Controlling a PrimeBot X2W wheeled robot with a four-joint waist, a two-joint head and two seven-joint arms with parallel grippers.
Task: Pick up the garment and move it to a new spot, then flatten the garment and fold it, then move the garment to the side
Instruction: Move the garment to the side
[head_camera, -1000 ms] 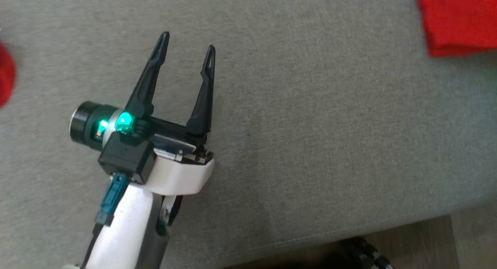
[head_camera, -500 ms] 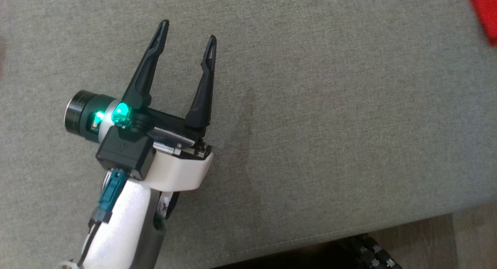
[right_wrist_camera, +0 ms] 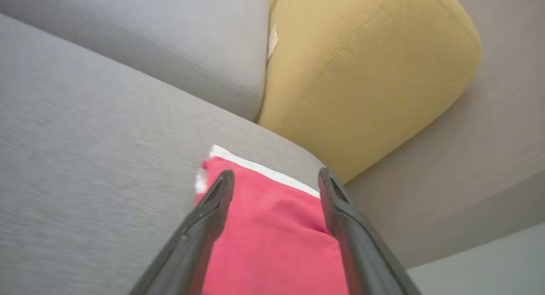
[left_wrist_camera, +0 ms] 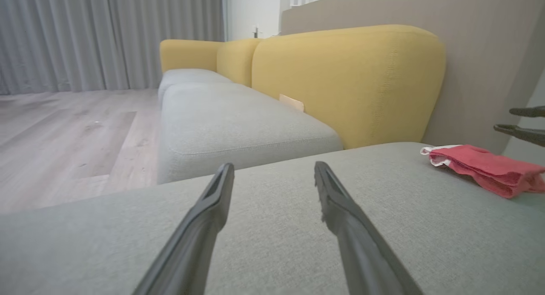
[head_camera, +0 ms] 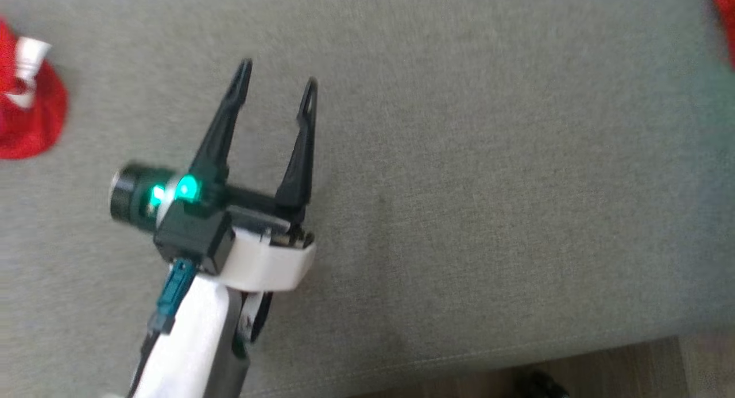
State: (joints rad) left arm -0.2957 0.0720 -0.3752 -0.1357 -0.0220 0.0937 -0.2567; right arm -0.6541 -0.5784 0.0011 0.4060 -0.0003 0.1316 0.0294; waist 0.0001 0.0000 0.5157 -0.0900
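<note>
Nearest, a strip of wooden floor (head_camera: 603, 366) shows below the front edge of the grey seat cushion (head_camera: 488, 185). Over the cushion's near left part hangs the left gripper (head_camera: 278, 72), its two dark fingers spread apart and empty, pointing away toward the back.

Farther off and to the right, the right gripper (right_wrist_camera: 276, 176) hovers above the garment (right_wrist_camera: 272, 239), fingers apart on either side of it with nothing pinched between them. The red garment, with its white trim, lies in a compact, folded-looking bundle on the far right corner of the cushion, close to the yellow backrest (left_wrist_camera: 349, 78). Another red cloth (head_camera: 28, 122) with a white patch sits at the cushion's far left; what it is I cannot tell.

This looks like the last step, setting the garment aside, and it seems all but done. The next move calls for the right arm to rise straight off without catching a fold.
</note>
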